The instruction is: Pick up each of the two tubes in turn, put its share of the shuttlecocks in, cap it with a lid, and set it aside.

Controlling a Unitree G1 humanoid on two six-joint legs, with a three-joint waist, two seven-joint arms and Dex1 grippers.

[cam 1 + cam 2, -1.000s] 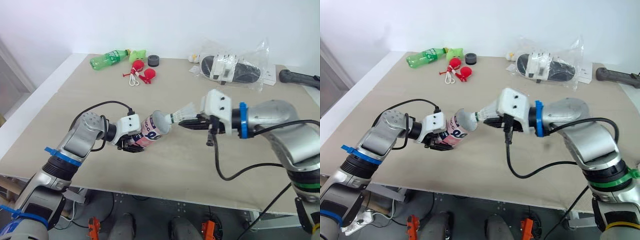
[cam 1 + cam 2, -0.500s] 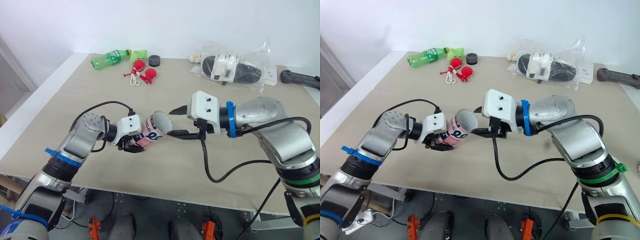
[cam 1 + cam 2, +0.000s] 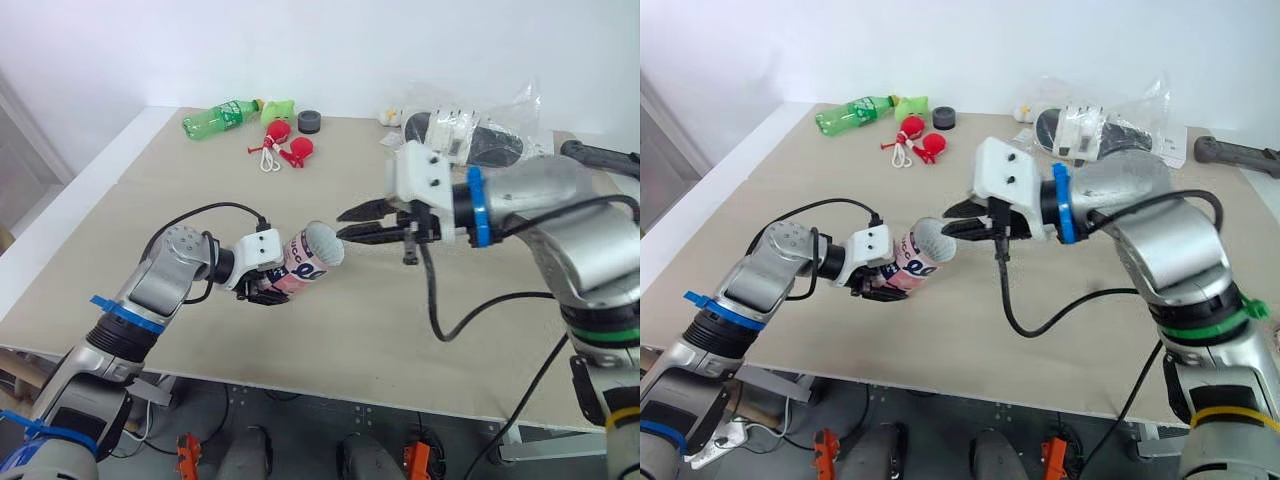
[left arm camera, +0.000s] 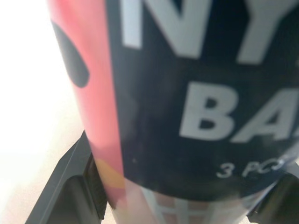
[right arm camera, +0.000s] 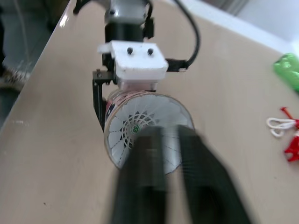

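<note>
Above the front part of the table [image 3: 190, 190], the left gripper [image 3: 266, 291] is clamped on the tube [image 3: 308, 262] and holds it off the surface, tilted, with its mouth raised toward the right gripper [image 3: 343, 223]. The tube carries a pink and dark blue label with white lettering, and it is clear near the held end. Its mouth is uncapped. The right wrist view shows the white feathers of a shuttlecock [image 5: 135, 128] seated inside.

The right gripper hovers just beside the tube mouth, apart from it. Its fingers stand narrowly apart and hold nothing.

Bare tabletop lies under and around both grippers. The table's front edge runs well away from the tube.

A green bottle [image 3: 215, 117], red items [image 3: 285, 150] and a black round object [image 3: 309, 121] lie along the far edge. A clear bag [image 3: 470, 135] lies at the far right. The surface is pale beige, with a white wall behind it.
</note>
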